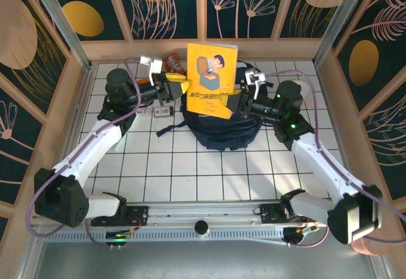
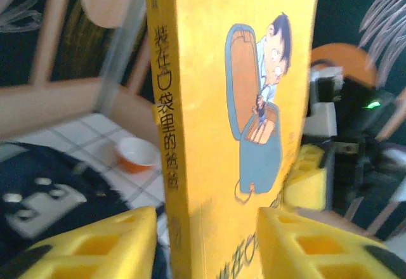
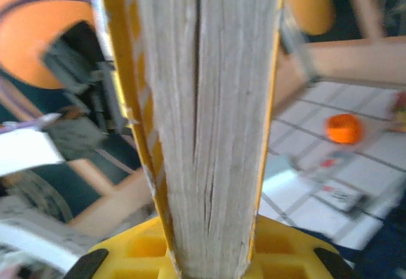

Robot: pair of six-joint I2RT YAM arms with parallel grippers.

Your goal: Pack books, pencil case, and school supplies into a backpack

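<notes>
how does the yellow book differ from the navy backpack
The thin yellow paperback book is bright and flat; the navy-blue fabric backpack is dark and bulging. The book is far smaller than the backpack. The book stands upright; the backpack lies on the tiled table. Both sit centrally.

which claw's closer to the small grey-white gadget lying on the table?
Left. The left claw is at the book's left edge, high above the table on the gadget's side. The right claw is at the book's right edge, across the backpack from it.
</notes>
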